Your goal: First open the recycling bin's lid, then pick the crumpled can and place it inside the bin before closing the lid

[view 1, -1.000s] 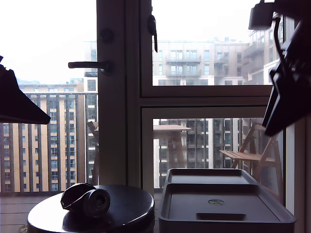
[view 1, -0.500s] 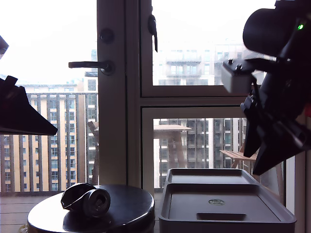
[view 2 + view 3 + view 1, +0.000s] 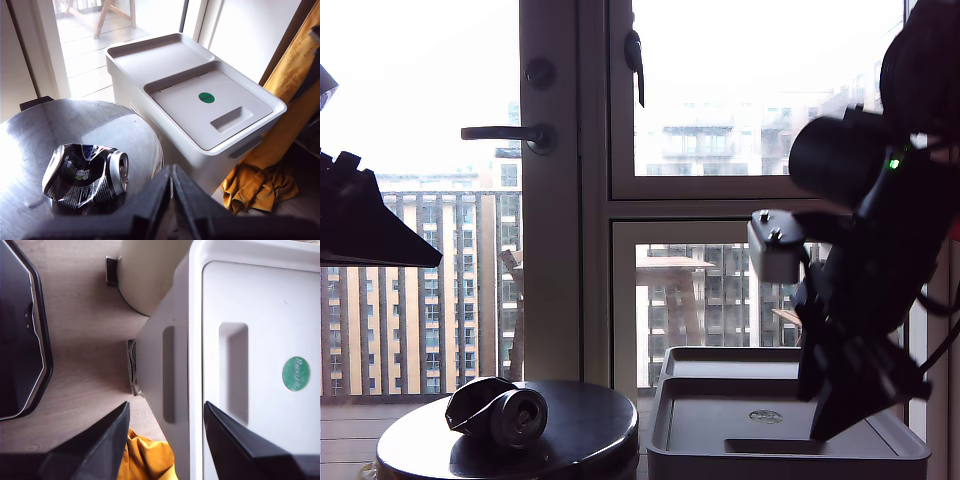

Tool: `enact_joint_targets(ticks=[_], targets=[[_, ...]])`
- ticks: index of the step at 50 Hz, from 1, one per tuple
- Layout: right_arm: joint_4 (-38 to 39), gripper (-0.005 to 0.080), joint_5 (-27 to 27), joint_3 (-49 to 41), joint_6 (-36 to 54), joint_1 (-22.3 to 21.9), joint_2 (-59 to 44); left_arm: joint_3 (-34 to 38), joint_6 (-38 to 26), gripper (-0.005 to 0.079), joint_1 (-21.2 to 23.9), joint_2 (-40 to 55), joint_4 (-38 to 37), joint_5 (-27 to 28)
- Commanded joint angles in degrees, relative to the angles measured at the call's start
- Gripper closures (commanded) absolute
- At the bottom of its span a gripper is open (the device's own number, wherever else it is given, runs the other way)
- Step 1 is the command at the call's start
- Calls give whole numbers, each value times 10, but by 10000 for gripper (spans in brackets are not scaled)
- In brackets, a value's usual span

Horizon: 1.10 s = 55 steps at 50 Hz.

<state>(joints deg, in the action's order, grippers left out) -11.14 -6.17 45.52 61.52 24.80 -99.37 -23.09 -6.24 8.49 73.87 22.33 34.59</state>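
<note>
- My second gripper (image 3: pixel 165 432) hung with its jaws parted over the front edge of the recycling bin (image 3: pixel 665 462), one jaw out past the front wall and the other over the lid (image 3: pixel 260 330); nothing was held
- My first gripper (image 3: pixel 172 200) had its jaws closed together and empty, poised above the round dark surface (image 3: pixel 30 135) near the can (image 3: pixel 85 172)
- The lid lay flat and shut in the bin's near half; its handle slot (image 3: pixel 233 370) was just beside my second gripper's inner jaw, and the green emblem (image 3: pixel 296 373) sat further in
- The can lay on its side on the surface, silvery end toward the bin, at the exterior view's left (image 3: pixel 498 410)
- Risk, as I judged it: the jaws straddled the bin's rim rather than the slot, so a straight drop could strike the rim or pinch the front wall and miss the lid's edge; a push there could shift the whole bin
- A shallow catch in the slot could slip as the lid swung up
- Against half a second earlier, the arm at the exterior view's right had come down from window height to just over the lid; the can and bin had not moved, and the first arm had barely shifted
</note>
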Motion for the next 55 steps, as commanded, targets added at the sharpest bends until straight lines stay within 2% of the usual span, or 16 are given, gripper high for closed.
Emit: enact_joint_targets(ticks=[1,12,24,34,43,55], targets=[[12,331,-7,3,-5,-4,-22,-4,-2,763,2,4,5,1],[14,335,-15,49,-19,-28,-71,-4,-2,763,2,4,5,1],[-2,354,-26,97,-19,-35,-109,-4,-2,763,2,4,5,0],[-26,353,-53,101,-17,-34,-118,-4,-2,763,2,4,7,-4],[-28,352,-55,101,-11,-35,-130,-4,-2,763,2,4,22,-6],[16,352,-52,101,5,-35,-160,-6,2,763,2,4,27,-6]])
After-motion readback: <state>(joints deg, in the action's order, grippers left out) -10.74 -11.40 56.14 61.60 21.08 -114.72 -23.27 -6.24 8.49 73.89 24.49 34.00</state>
